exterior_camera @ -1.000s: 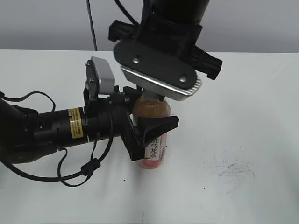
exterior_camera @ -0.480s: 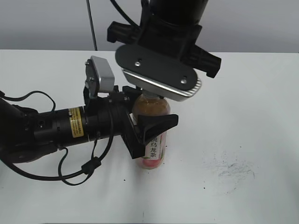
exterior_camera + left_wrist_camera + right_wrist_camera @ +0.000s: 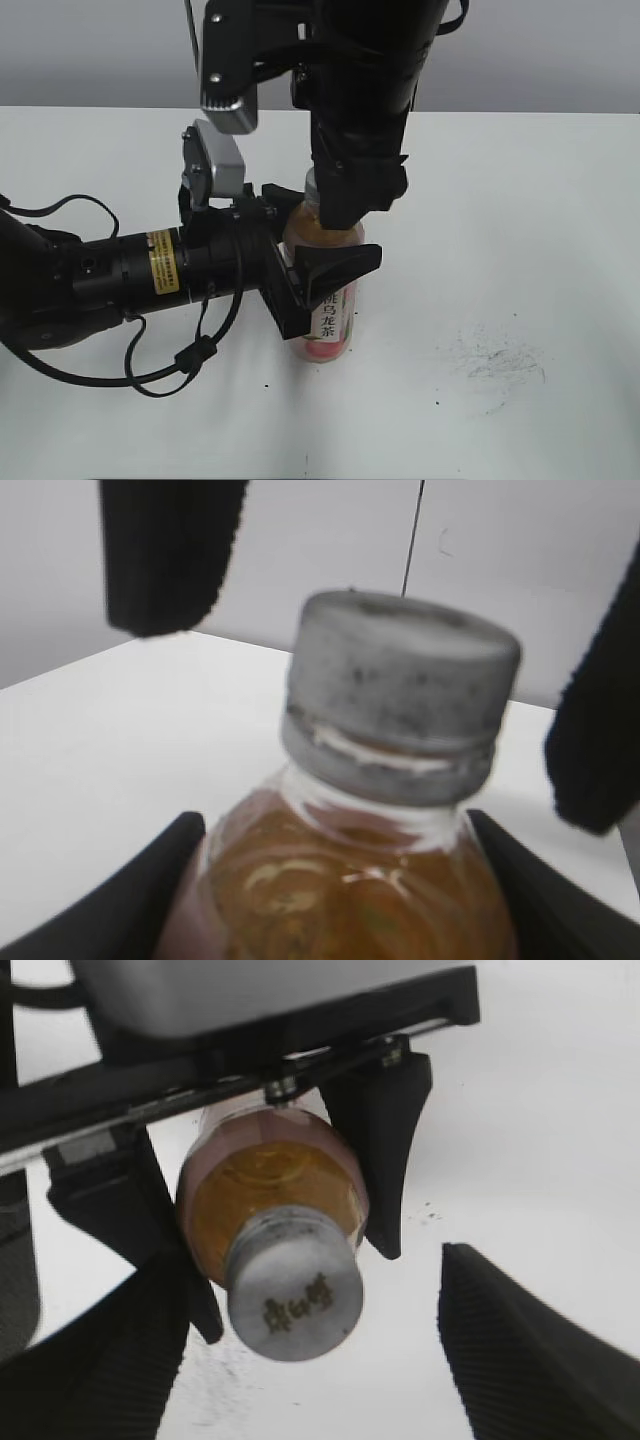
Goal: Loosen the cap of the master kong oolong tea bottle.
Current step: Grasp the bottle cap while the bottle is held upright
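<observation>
Upright master kong oolong tea bottle (image 3: 327, 290), amber tea, pink label, grey cap (image 3: 293, 1298) screwed on

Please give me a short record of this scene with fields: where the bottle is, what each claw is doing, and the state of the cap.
bottle: master kong oolong tea bottle stands upright on the white table
left claw: left claw is shut on the bottle body, its fingers on both sides
right claw: right claw is open, its fingers spread on either side of the cap, not touching it
cap: cap is on the bottle neck, with a dark printed mark on top
cap loosened: cannot tell from these views
</observation>
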